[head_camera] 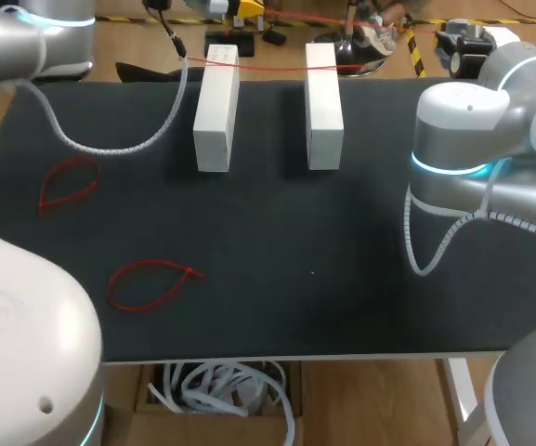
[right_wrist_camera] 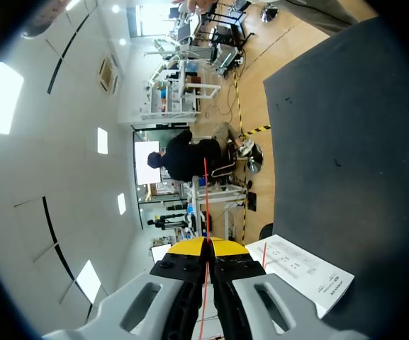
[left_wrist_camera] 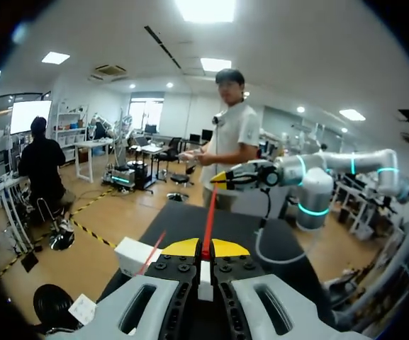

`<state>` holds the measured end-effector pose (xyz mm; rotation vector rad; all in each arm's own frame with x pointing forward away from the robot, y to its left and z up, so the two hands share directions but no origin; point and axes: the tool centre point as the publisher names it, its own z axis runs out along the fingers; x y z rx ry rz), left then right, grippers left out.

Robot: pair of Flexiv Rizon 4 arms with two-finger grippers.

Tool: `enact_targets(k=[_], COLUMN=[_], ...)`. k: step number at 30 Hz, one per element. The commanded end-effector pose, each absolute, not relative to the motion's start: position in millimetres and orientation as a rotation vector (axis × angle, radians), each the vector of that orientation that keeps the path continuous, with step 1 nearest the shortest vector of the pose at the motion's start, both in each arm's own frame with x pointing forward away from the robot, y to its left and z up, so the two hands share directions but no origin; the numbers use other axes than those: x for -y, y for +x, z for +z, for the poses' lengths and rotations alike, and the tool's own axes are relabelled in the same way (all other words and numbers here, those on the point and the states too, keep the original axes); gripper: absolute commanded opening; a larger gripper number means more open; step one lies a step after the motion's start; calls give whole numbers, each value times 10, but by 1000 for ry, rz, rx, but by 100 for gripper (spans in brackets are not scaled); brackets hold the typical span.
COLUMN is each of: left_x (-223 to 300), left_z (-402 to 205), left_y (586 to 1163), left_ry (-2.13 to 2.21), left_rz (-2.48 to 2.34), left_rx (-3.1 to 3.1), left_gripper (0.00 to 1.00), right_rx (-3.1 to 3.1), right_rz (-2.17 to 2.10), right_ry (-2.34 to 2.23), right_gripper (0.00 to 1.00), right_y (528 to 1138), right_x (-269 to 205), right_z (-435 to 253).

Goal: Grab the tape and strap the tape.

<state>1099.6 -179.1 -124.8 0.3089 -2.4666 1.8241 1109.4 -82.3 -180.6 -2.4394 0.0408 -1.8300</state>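
Note:
A thin red tape (head_camera: 268, 67) runs taut above the tops of two upright white blocks (head_camera: 216, 107) (head_camera: 324, 102) at the back of the black table (head_camera: 277, 260). In the left wrist view my left gripper (left_wrist_camera: 204, 248) is shut on one end of the tape (left_wrist_camera: 210, 212). The tape leads straight ahead to my right arm's yellow-tipped gripper (left_wrist_camera: 222, 177), which pinches the far end. In the right wrist view my right gripper (right_wrist_camera: 205, 246) is shut on the tape (right_wrist_camera: 205, 198), with a white block (right_wrist_camera: 300, 273) lying beside it.
Two red ties closed into loops lie on the left part of the table, one (head_camera: 68, 186) farther back and one (head_camera: 151, 282) nearer the front edge. A white coiled cable (head_camera: 110, 144) hangs from my left arm over the back left.

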Motion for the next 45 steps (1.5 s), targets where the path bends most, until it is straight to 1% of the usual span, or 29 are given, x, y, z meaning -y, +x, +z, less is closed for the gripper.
enact_targets(k=[1,17,21,23,38,45], left_x=[1808,2065,2114,2121,2121,2440], left_z=[-1193,-1062,-1013,-982,-982,-1012], left_y=[10920,10843,10838,10841,10841,10900], left_ry=[431,230,190,227,227,253], left_rz=[1642,1420,1444,1579,1579,1410], left_rx=[2680,2752,2720,2654,2654,2653], left_gripper=[0,0,0,0,0,0], right_rx=[-40,-40,-40,-40,-40,-40], right_rz=[-1824,-1824,-1824,-1824,-1824,-1824], right_ry=[-2447,-2447,-2447,-2447,-2447,-2447], right_gripper=[0,0,0,0,0,0], right_y=[11097,11097,11097,11097,11097,11097], right_x=[826,826,826,826,826,826], right_z=[-1792,-1792,-1792,-1792,-1792,-1792])
